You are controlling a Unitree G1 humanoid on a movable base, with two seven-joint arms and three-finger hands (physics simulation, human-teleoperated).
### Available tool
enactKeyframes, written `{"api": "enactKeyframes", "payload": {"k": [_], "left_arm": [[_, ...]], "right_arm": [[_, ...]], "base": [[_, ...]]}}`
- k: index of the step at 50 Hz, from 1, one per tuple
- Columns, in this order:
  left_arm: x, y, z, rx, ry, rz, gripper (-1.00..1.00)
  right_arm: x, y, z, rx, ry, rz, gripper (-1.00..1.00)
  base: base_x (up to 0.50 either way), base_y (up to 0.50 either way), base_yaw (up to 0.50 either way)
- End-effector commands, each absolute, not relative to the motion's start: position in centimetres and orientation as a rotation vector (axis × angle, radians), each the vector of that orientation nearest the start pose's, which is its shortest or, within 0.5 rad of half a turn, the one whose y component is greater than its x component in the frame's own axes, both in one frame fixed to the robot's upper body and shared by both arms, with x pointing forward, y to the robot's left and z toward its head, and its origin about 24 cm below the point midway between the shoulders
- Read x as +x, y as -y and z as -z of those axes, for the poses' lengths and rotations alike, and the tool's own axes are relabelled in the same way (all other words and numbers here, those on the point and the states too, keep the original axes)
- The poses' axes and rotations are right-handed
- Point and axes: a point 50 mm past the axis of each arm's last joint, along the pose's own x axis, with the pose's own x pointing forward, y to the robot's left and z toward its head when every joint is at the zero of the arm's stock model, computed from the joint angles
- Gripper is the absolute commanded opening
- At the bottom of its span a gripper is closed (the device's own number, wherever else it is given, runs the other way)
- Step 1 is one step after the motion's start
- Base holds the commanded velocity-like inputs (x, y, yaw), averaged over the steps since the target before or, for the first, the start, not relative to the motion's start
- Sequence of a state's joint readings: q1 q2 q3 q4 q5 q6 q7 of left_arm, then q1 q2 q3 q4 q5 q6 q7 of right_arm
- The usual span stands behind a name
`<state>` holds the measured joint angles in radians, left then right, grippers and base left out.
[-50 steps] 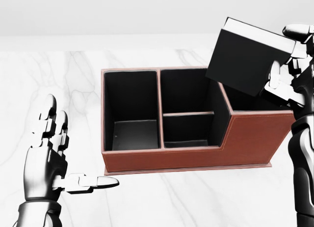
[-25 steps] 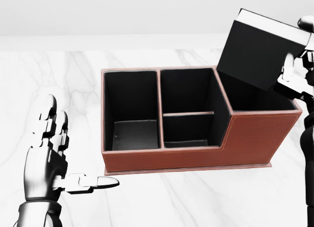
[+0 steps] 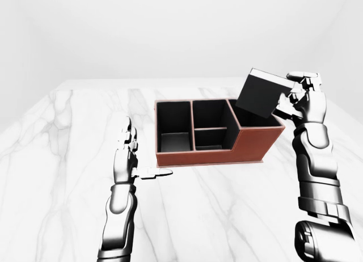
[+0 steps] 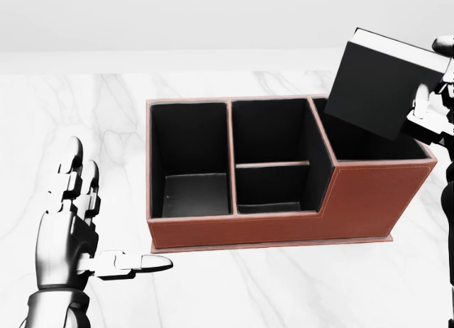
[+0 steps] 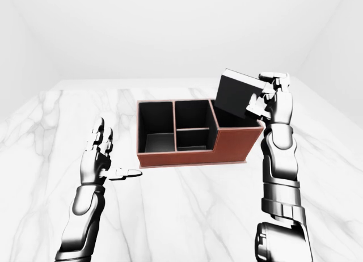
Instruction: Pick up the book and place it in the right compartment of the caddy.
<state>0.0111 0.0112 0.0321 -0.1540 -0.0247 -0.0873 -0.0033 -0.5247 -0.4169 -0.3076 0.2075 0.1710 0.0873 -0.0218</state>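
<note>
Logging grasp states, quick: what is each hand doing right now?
Left hand: open, empty, held beside the caddy.
Right hand: shut on the book, held tilted above the caddy's right compartment.

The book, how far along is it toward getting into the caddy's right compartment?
Pickup looks done: the right hand grips the book tilted in the air, over the right compartment of the caddy. The left hand is open and idle. Left to do: lower the book in and release it.
</note>
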Motion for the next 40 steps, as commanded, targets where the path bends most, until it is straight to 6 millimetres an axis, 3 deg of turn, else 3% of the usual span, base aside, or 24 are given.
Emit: {"api": "enactKeyframes", "payload": {"k": [1, 9, 40], "left_arm": [[24.9, -16.1, -8.0, -0.008, 0.218, -0.038, 1.0], [24.9, -16.0, -8.0, -0.008, 0.216, -0.037, 1.0], [25.0, -16.0, -7.9, -0.006, 0.213, -0.036, 1.0]], "right_arm": [[33.0, 28.0, -18.6, -0.069, 0.323, 0.296, -1.0], [33.4, 28.3, -17.8, -0.059, 0.282, 0.304, -1.0], [35.1, 28.1, -18.3, -0.083, 0.246, 0.3, -1.0]], "base": [[0.0, 0.0, 0.0], [0.0, 0.0, 0.0], [0.0, 0.0, 0.0]]}}
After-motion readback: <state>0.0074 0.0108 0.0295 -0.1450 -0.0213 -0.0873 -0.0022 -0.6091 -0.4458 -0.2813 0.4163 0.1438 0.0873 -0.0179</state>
